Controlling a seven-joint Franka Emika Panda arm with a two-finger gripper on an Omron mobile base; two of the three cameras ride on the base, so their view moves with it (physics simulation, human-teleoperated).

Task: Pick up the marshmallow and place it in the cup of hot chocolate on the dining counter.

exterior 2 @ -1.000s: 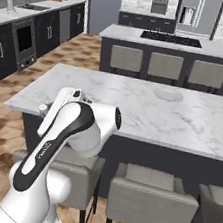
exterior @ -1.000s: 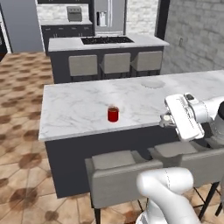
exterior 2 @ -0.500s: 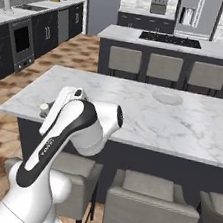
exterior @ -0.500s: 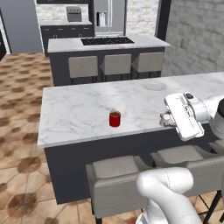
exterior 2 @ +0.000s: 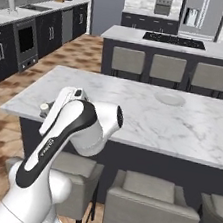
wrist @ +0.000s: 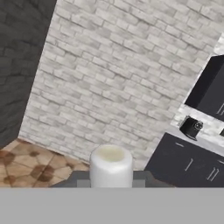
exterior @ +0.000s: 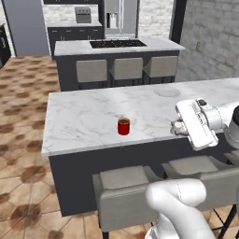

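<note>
A white cylindrical marshmallow (wrist: 110, 166) sits between my gripper's (wrist: 111, 183) dark fingertips, which are shut on it. In the left base view the gripper (exterior: 178, 126) holds the marshmallow (exterior: 176, 125) just above the front edge of the dining counter (exterior: 88, 116), well to the right of the red cup of hot chocolate (exterior: 123, 126). The cup stands upright near that front edge. In the right base view the marshmallow (exterior 2: 44, 107) shows at the gripper (exterior 2: 46, 108) over the counter's (exterior 2: 182, 124) near left corner; the arm hides the cup there.
A flat grey plate (exterior: 166, 92) (exterior 2: 169, 99) lies at the counter's far side. Grey stools (exterior: 126, 191) stand against the near side under the arm. Behind is a second counter with a black cooktop (exterior: 116, 44) and three stools.
Both base views have shifted slightly, with the counter drawing a little nearer. The arm keeps its pose with the marshmallow still gripped.
</note>
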